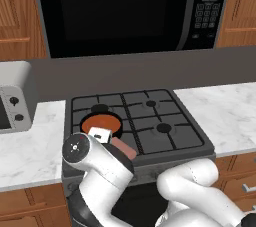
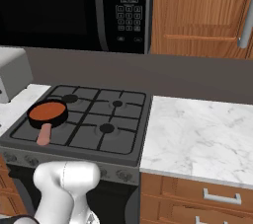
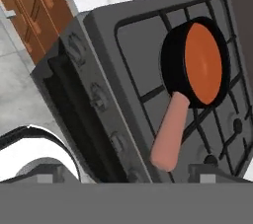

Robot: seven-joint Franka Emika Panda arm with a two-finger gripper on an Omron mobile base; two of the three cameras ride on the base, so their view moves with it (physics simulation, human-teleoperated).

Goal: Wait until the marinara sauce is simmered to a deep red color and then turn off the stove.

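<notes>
The marinara sauce [image 3: 202, 62] is a smooth orange-red disc in a small black pan whose pinkish handle [image 3: 170, 134] points toward the stove's front. The pan sits on the front left burner of the dark grey stove [image 1: 165, 116], and the sauce [image 1: 100, 121] [image 2: 48, 110] looks orange-red from both base cameras too. My gripper [image 3: 127, 173] hovers above the stove's front edge near the handle, open, with nothing between its fingertips [image 3: 47, 176]. Round grey knobs [image 3: 99, 97] run along the front panel below the hand, and some [image 2: 121, 174] show in the right base view.
A black microwave [image 1: 115, 6] hangs over the stove. A small silver toaster oven [image 1: 12, 103] stands on the left counter. White marble counter [image 2: 197, 134] stretches to the right, with wooden drawers [image 2: 217, 198] beneath it. My arm's white links cross the stove's front left.
</notes>
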